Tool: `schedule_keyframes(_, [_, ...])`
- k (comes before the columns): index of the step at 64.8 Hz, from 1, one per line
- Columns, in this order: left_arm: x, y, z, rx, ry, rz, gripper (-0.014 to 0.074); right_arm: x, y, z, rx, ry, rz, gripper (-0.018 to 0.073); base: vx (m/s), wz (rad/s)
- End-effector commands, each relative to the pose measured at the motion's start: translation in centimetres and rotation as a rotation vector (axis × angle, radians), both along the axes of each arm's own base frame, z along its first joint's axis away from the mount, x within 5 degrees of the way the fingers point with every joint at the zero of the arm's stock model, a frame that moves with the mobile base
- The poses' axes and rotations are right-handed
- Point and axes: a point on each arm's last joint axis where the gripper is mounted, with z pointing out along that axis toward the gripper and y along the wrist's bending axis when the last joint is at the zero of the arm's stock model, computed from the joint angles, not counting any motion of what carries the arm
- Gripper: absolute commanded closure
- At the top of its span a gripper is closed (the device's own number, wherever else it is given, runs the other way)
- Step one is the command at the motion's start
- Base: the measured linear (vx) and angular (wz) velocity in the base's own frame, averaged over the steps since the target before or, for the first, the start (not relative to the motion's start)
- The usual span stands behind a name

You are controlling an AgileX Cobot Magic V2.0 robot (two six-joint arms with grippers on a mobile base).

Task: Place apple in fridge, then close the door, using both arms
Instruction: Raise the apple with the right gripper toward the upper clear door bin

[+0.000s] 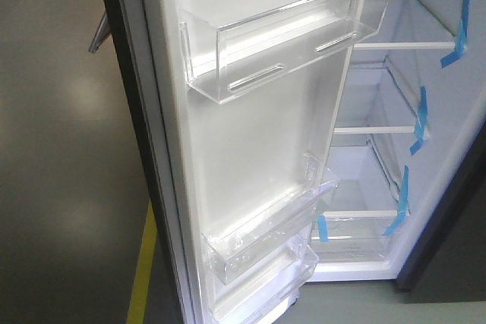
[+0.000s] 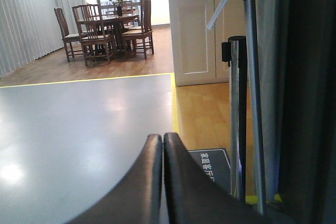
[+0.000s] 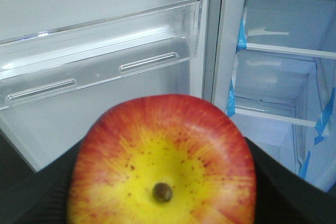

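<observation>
Open fridge (image 3: 275, 74) behind — right pincer (image 3: 163, 195) pinches apple (image 3: 163, 150), calyx end camera-ward; left pincer (image 2: 163, 141) pressed together.

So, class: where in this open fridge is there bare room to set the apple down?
Inside the fridge, the white shelves beside the blue tape look bare. The door bins are empty too. Nowhere is crowded.

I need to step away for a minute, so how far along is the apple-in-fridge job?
Done: the door stands open, so the way in is clear. In hand: the apple sits in the right jaws in front of the fridge, not yet inside. Left to do: set it on a shelf, then close the door. The left jaws are shut and empty.
</observation>
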Motion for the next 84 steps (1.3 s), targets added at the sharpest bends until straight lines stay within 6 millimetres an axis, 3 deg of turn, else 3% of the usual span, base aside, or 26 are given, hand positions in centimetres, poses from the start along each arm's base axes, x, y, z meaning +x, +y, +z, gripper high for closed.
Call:
schedule_keyframes(1, [-0.01,-0.09,-0.24,-0.011,-0.058,-0.012,0.0602,-0.19,-0.04,1.48,0.024,-0.109,-0.016,0.0517,0.01,-0.01])
schedule_keyframes(84, [-0.01,-0.09,-0.24,-0.011,-0.058,-0.012,0.0602,-0.19,-0.04,1.48,0.024,-0.109,-0.016,0.0517,0.0,0.0])
